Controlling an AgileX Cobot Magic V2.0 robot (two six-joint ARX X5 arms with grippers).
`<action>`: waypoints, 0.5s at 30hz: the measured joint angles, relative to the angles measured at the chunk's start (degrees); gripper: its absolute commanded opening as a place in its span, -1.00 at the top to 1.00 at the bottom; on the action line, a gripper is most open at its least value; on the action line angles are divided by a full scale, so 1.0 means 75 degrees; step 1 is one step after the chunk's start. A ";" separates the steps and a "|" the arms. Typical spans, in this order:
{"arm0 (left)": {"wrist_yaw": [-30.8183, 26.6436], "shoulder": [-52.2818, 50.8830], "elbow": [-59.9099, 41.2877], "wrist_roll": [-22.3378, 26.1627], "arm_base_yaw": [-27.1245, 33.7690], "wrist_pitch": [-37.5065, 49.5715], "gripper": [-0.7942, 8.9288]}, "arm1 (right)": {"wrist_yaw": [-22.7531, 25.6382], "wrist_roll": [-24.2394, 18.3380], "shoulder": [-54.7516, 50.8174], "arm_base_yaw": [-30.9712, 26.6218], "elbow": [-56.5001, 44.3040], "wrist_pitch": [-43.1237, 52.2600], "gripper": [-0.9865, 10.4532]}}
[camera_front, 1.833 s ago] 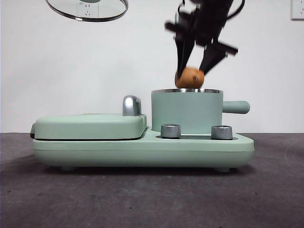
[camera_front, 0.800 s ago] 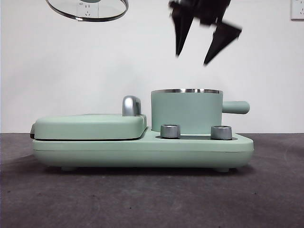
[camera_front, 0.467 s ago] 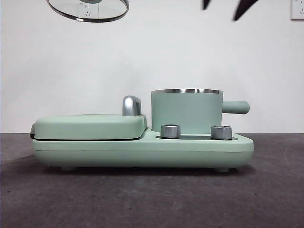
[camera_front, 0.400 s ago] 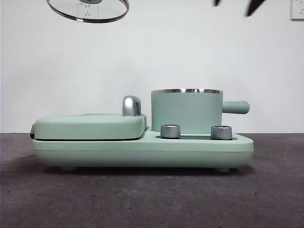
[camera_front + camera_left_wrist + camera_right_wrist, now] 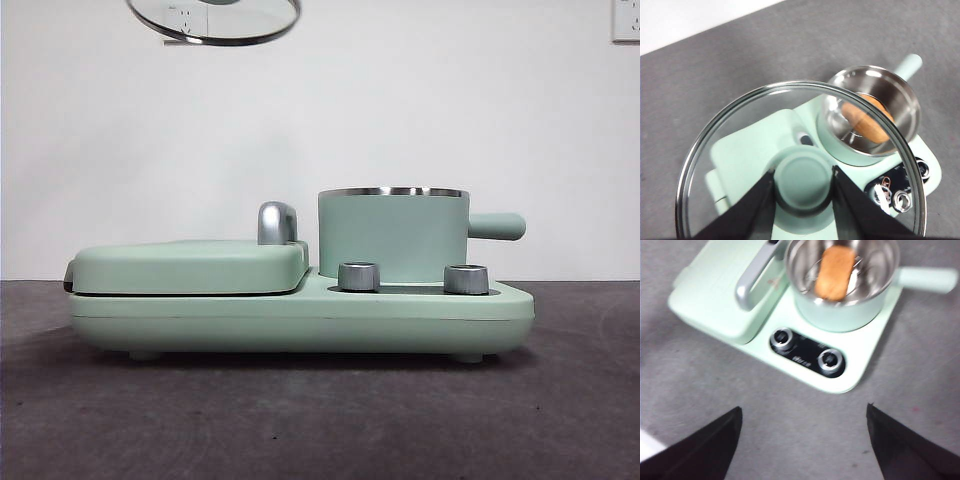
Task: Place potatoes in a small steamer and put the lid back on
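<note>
Your potato (image 5: 835, 273) lies inside the small steamer (image 5: 393, 237), down on the shiny steel inside, and you can see it from above in both wrist views (image 5: 867, 123). The small steamer stands on the right part of the green cooker base (image 5: 300, 318), with its stubby handle (image 5: 497, 226) sticking out to the right. The lid (image 5: 215, 20) is not on the pot. It hangs high in the air, above and to the left of the pot, over the flat griddle cover (image 5: 190, 266). Your left pincer (image 5: 803, 182) holds the lid by its green knob (image 5: 802, 178), with one black jaw pressed on each side of the knob. Your right pincer (image 5: 802, 437) is up high over the gray counter (image 5: 790, 425), on the near side of the cooker, well apart from the pot. Its jaws stand wide and hold nothing. Two round silver dials (image 5: 359, 276) sit on the front of the base, just below the pot.
</note>
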 measured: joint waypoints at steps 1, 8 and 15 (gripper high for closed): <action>0.0000 0.0067 0.0000 0.0000 -0.0090 0.0020 0.81 | 0.0012 0.0175 -0.0344 0.0154 -0.0399 0.0254 0.14; 0.0003 0.0647 0.0000 0.0058 -0.0799 0.0627 0.81 | 0.0233 0.1183 -0.2183 0.0804 -0.2014 0.1000 0.14; 0.0006 0.1416 0.0000 0.0262 -0.1381 0.1215 0.81 | 0.0871 0.1440 -0.3077 0.0848 -0.2428 0.0988 0.14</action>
